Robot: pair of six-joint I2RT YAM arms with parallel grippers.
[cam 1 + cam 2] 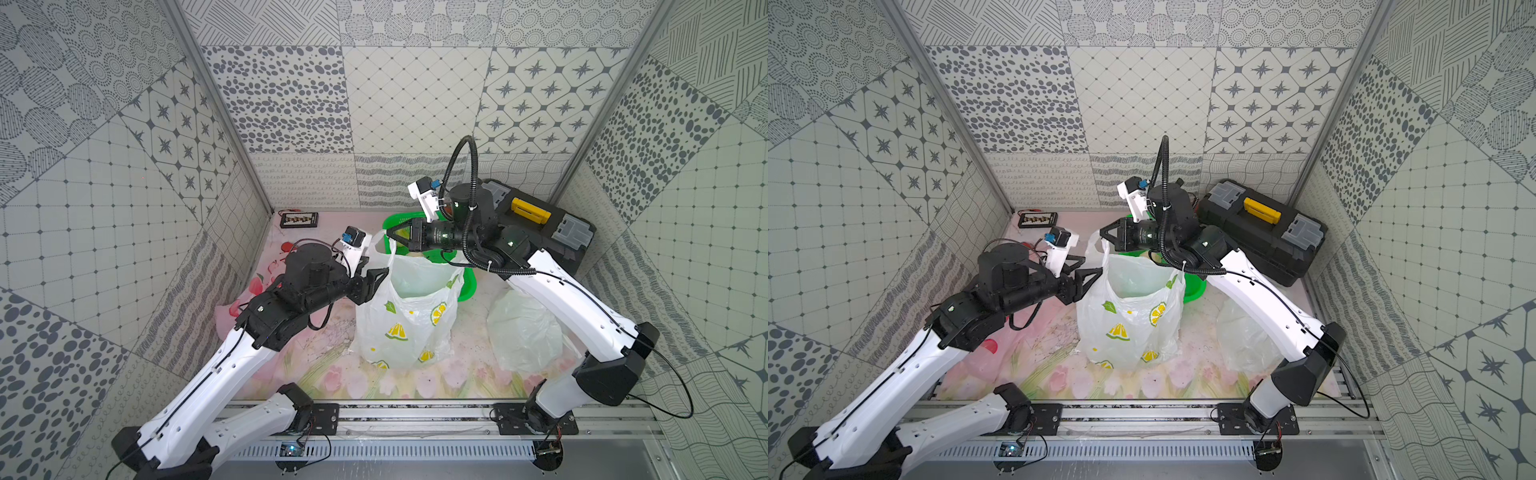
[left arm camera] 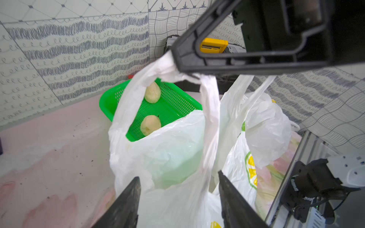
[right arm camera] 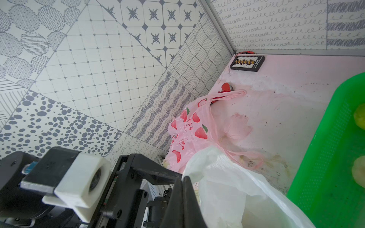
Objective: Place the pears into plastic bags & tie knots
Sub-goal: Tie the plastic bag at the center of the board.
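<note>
A white plastic bag with lemon prints (image 1: 409, 328) (image 1: 1125, 328) stands open mid-table. My right gripper (image 1: 389, 235) (image 1: 1103, 233) (image 3: 182, 178) is shut on its far handle and holds it up. My left gripper (image 1: 376, 268) (image 1: 1092, 266) (image 2: 178, 175) is open at the bag's left rim; a strand of the handle (image 2: 209, 126) runs loose between its fingers. Two pale pears (image 2: 152, 95) (image 2: 150, 125) lie in the green basket (image 2: 177, 102) (image 1: 467, 286) behind the bag. Whether pears lie inside the bag is hidden.
A second white bag (image 1: 523, 332) (image 2: 266, 126) slumps under the right arm. A pink strawberry bag (image 3: 187, 134) lies by the left wall. A black toolbox with a yellow handle (image 1: 536, 224) fills the back right corner. A small black board (image 1: 299, 219) sits back left.
</note>
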